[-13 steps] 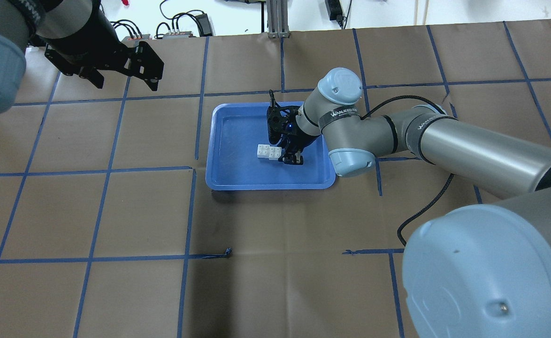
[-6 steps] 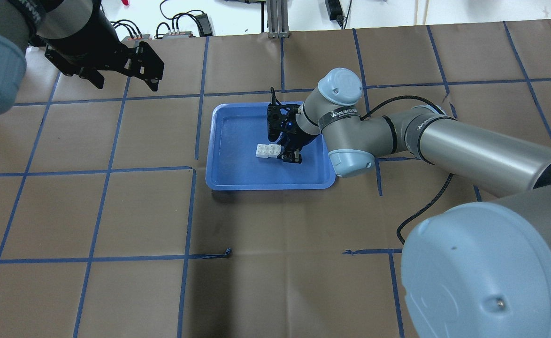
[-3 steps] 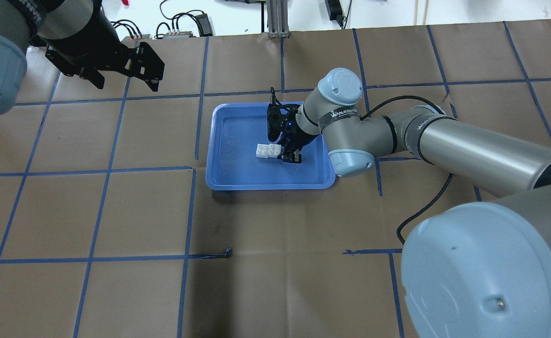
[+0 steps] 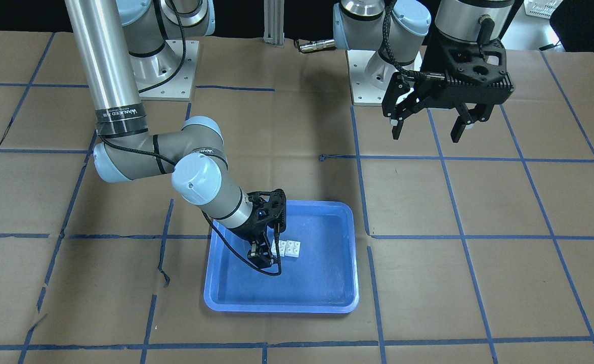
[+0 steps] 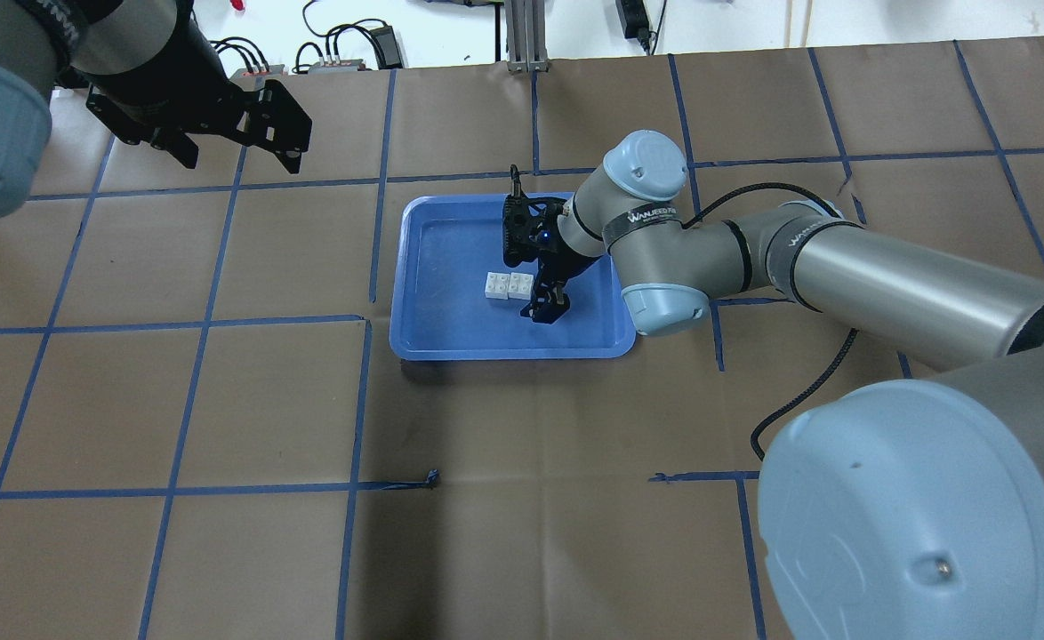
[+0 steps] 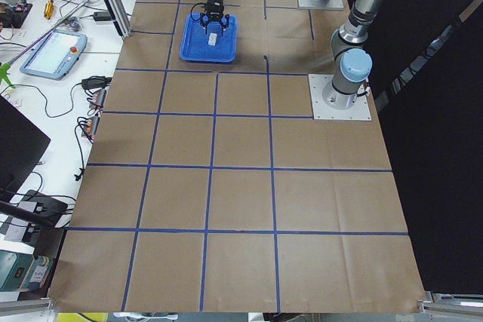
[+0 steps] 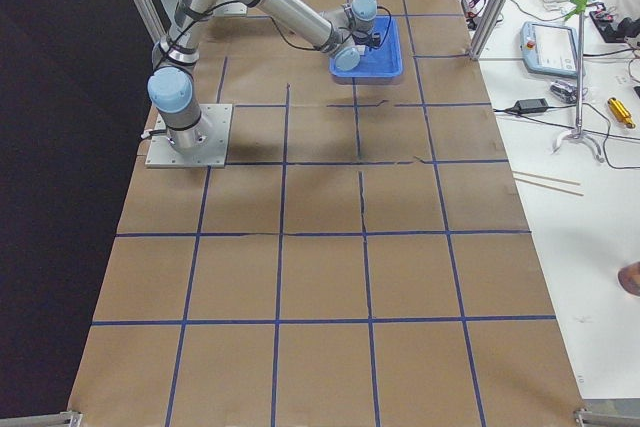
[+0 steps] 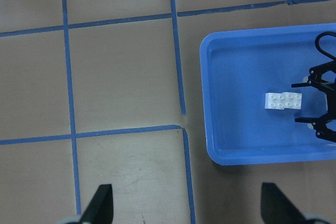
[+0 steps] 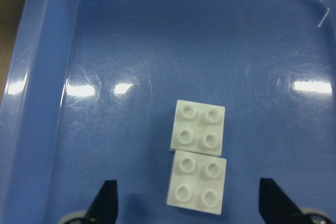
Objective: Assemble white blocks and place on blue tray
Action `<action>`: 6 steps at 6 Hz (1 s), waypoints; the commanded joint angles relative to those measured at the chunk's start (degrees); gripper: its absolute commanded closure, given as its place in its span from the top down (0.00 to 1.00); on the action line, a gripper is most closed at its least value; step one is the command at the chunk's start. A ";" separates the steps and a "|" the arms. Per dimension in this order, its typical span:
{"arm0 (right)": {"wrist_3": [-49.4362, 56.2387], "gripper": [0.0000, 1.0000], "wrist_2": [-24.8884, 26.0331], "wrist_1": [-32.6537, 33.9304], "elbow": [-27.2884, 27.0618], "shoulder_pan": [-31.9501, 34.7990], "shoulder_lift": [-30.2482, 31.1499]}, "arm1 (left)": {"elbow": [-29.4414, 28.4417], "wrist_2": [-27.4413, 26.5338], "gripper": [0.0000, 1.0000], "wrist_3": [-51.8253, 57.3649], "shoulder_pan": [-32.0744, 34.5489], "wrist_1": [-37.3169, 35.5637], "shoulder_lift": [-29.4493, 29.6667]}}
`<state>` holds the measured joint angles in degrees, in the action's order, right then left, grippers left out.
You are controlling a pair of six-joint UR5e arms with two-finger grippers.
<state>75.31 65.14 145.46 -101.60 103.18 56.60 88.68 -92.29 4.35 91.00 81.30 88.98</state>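
A: White on blue here, logging the white blocks as lying flat on the floor of the blue tray, close to its middle, a touch toward the right in the overhead view. Calling placement done?
B: Placement yes, going by that. Less sure on assembly. Seeing both bricks right way up, touching edge to edge, slightly offset, counting all eight studs in the right wrist view, so not stacked one on the other. Cannot tell whether clipped together or just butted up.
A: Noted. And the right gripper?
B: Spread wide, pinching nothing. Hanging low over the tray, straddling the brick nearer the wrist camera with the fingers, touching it with neither as far as visible.
A: And the left gripper?
B: Spread too, holding nothing. Parked high over the brown paper table, well apart from the tray, far and left in the overhead view.
A: So what to mark as left?
B: Probably just lifting the right gripper clear without nudging the bricks. Flagging assembly as unverified: if meant as one brick pressed onto the other, then not yet done and needing a regrasp. Otherwise marking as near complete
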 commanded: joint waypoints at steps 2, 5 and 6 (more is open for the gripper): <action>-0.60 1.00 0.60 -0.09 0.26 -0.09 0.35 | 0.00 0.00 0.99 -0.04 0.05 0.00 -0.04; -0.51 1.00 4.89 -6.28 0.70 -1.14 3.75 | 0.00 0.00 0.99 0.05 0.05 0.00 -0.04; -0.60 1.00 7.61 -11.81 0.88 -1.58 7.17 | 0.00 0.00 0.99 -0.04 0.05 0.00 -0.04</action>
<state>74.77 70.22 138.74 -100.92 102.04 60.78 88.68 -92.29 4.35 91.06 81.30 88.95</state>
